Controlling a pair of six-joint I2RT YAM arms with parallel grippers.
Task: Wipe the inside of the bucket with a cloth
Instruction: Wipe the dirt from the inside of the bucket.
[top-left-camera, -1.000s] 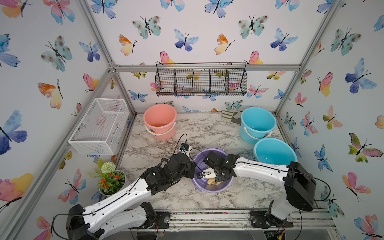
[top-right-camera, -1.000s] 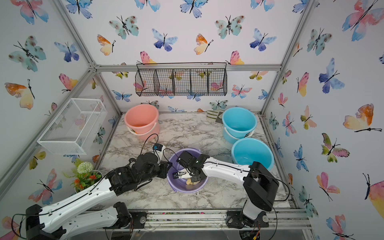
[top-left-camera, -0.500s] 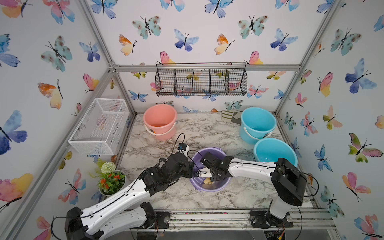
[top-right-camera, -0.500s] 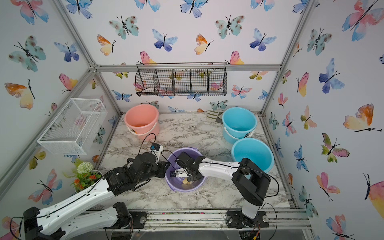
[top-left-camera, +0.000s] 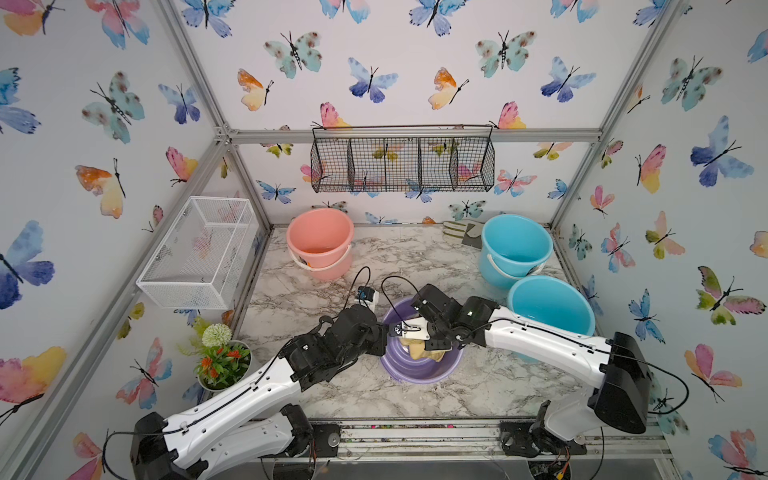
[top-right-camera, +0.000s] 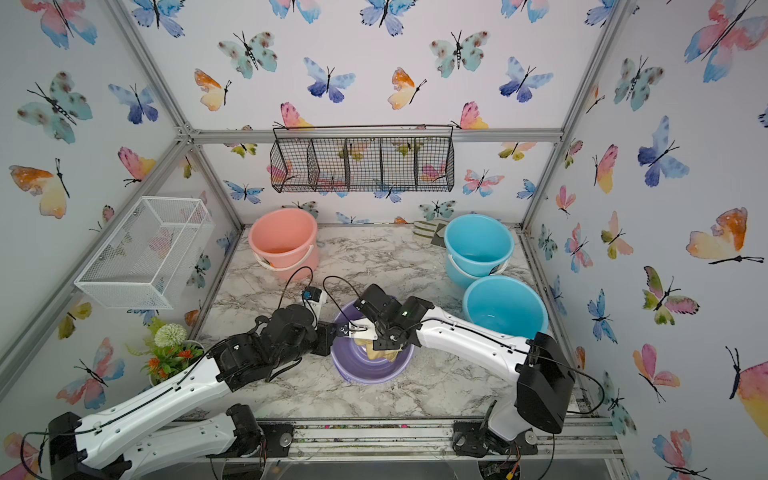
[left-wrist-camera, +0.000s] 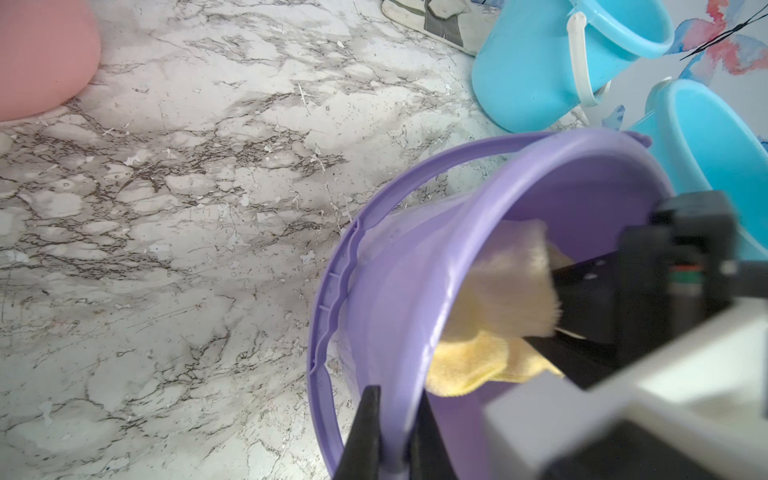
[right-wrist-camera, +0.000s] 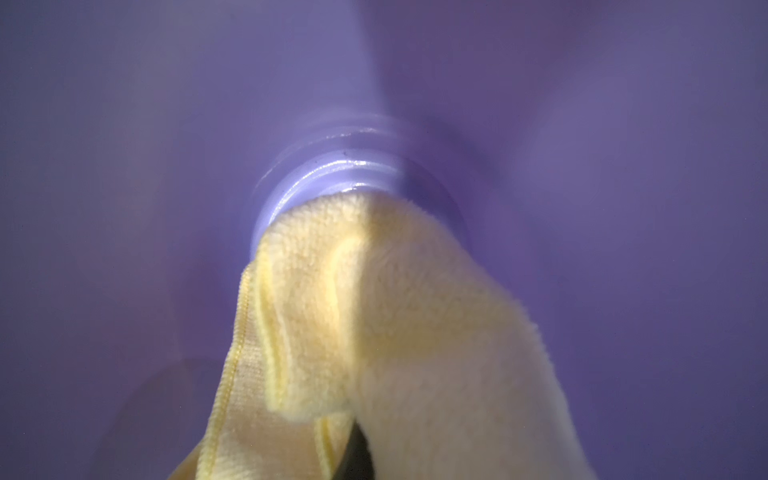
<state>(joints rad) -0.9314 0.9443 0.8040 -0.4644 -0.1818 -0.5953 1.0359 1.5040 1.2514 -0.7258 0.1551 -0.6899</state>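
Note:
A purple bucket (top-left-camera: 409, 368) (top-right-camera: 359, 368) stands near the table's front middle. My left gripper (top-left-camera: 384, 333) (left-wrist-camera: 395, 436) is shut on its near-left rim, one finger outside the wall (left-wrist-camera: 399, 291) and one inside. My right gripper (top-left-camera: 432, 345) (top-right-camera: 384, 345) reaches down into the bucket and is shut on the cloth (top-left-camera: 422, 352) (left-wrist-camera: 498, 291), a pale yellow terry towel. In the right wrist view the cloth (right-wrist-camera: 395, 311) hangs against the ringed bucket bottom (right-wrist-camera: 332, 166), and only a dark sliver of one finger shows.
A pink bucket (top-left-camera: 320, 241) stands at the back left. Two blue buckets (top-left-camera: 515, 249) (top-left-camera: 550, 309) and a glove (top-left-camera: 461, 232) are at the back right. A flower pot (top-left-camera: 220, 357) sits left of my left arm. Wire baskets (top-left-camera: 199, 249) (top-left-camera: 403, 162) hang on the walls.
My right arm swept the cloth toward the bucket's left side and back to the right. The left gripper has kept its hold on the rim.

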